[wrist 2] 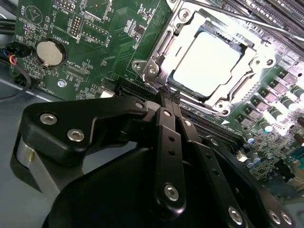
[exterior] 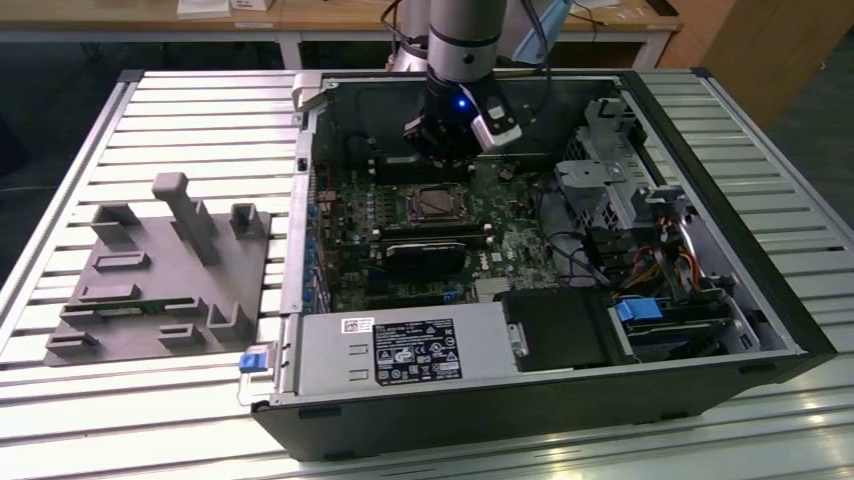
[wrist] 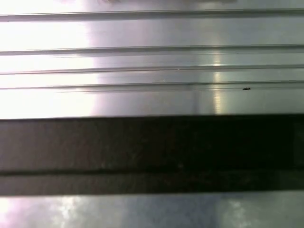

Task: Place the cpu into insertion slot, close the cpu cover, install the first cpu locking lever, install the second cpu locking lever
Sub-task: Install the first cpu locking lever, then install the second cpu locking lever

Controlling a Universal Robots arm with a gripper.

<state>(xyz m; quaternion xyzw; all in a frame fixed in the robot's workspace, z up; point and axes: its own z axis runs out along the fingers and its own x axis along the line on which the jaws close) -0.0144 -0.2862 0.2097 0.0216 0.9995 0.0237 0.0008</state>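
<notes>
In the exterior view an open desktop computer case [exterior: 534, 380] lies on its side on a ribbed metal table [exterior: 174, 100]. The arm reaches down into the case, and its gripper [exterior: 438, 160] hangs just above the far edge of the processor socket on the green motherboard [exterior: 360, 215]. The cpu [exterior: 434, 205] sits in the socket as a small dull square, framed by the cpu cover [exterior: 434, 190]. Just beside the socket, toward the camera, is a black heatsink block [exterior: 427, 258]. The power supply [exterior: 400, 350] at the near wall carries white and black stickers. On the exterior view's left a grey moulded fixture [exterior: 160, 270] rests on the table, close beside the case.

The second wrist view gives what the exterior view lacks: the socket close up. The cpu [wrist 2: 205, 61] lies flat in its slot, its pale top glaring with light, and the cpu cover [wrist 2: 164, 45] lies closed around it as a silvery frame. The gripper [wrist 2: 168, 95] has its black fingers [wrist 2: 166, 137] pressed together, holding nothing, their tips at the socket's edge. A round coin battery [wrist 2: 50, 52] sits on the board well apart from the socket. White lettering on the board is too small to make out.

The first wrist view shows bright metal slats [wrist: 152, 61] and a dark band [wrist: 152, 152] across them.
</notes>
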